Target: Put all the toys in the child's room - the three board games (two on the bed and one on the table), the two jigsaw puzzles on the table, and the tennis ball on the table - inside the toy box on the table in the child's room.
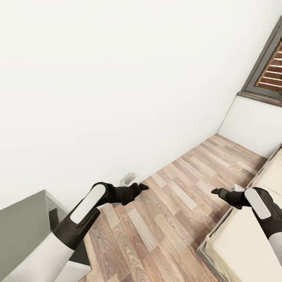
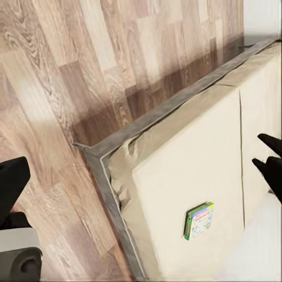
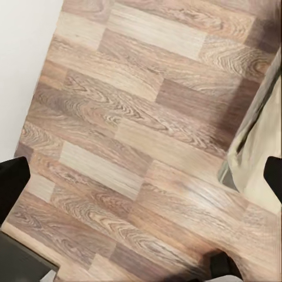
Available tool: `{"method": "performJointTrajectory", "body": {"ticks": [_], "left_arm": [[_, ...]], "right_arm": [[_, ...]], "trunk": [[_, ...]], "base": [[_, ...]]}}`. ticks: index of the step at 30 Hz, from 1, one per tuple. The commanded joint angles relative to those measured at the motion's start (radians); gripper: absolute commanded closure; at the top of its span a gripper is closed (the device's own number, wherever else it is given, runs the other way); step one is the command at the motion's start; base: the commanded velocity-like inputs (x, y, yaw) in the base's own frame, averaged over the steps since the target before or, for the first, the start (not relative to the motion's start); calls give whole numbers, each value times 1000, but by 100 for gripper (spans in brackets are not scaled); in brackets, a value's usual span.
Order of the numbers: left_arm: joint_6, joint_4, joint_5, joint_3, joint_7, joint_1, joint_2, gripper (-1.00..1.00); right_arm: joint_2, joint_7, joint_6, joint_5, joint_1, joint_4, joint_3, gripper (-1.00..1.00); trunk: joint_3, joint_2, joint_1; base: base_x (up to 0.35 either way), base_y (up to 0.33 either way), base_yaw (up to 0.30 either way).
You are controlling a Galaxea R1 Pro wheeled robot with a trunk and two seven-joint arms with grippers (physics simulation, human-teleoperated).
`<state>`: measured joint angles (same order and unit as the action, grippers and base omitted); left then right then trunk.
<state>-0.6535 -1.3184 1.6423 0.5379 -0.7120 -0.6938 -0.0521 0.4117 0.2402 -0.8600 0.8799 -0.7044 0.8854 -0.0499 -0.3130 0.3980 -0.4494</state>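
A colourful board game box (image 2: pixel 198 220) with a green edge lies flat on the cream mattress (image 2: pixel 194 170) of the bed, seen in the left wrist view. My left gripper (image 1: pixel 141 187) hangs over the wooden floor near the white wall. It is open and holds nothing; its dark fingers (image 2: pixel 13 182) stand at the sides of its wrist view. My right gripper (image 1: pixel 216 192) hovers by the bed's near edge, also open and empty, with one finger (image 3: pixel 12 183) at each side of its wrist view. The toy box, table, puzzles and tennis ball are out of view.
The bed (image 1: pixel 250 235) with its grey frame fills the right side. A grey-green cabinet (image 1: pixel 23 223) stands at the lower left by my left arm. A white wall (image 1: pixel 98 98) rises ahead, with a window (image 1: pixel 270 70) at the upper right. Wooden floor (image 1: pixel 172 211) runs between them.
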Motion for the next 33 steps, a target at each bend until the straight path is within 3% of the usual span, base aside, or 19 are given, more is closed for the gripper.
{"method": "performJointTrajectory", "body": {"ticks": [1,9,16,22,33], "left_arm": [[2,-2,9,1,-9,-1,-1,-100],[9,9,-8,5,34,43,25,-100],[25,13,-64,7,54,92,40,-100],[48,12,-109,0,93,159,39,-100],[68,19,-169,-5,173,210,23,-100]], "right_arm": [[0,9,-3,10,-1,0,0,-100],[0,7,16,-6,-19,-34,7,-100],[0,3,23,-11,-24,-44,9,-100],[0,-1,26,-12,-26,-47,10,-100],[1,-2,29,-13,-27,-49,10,-100]], "trunk": [[-1,2,-1],[7,2,-1],[15,2,-1],[22,2,-1],[35,2,-1]], "base": [[0,0,-259],[0,0,-247],[0,0,-231],[0,0,-225],[0,0,-221]]}}
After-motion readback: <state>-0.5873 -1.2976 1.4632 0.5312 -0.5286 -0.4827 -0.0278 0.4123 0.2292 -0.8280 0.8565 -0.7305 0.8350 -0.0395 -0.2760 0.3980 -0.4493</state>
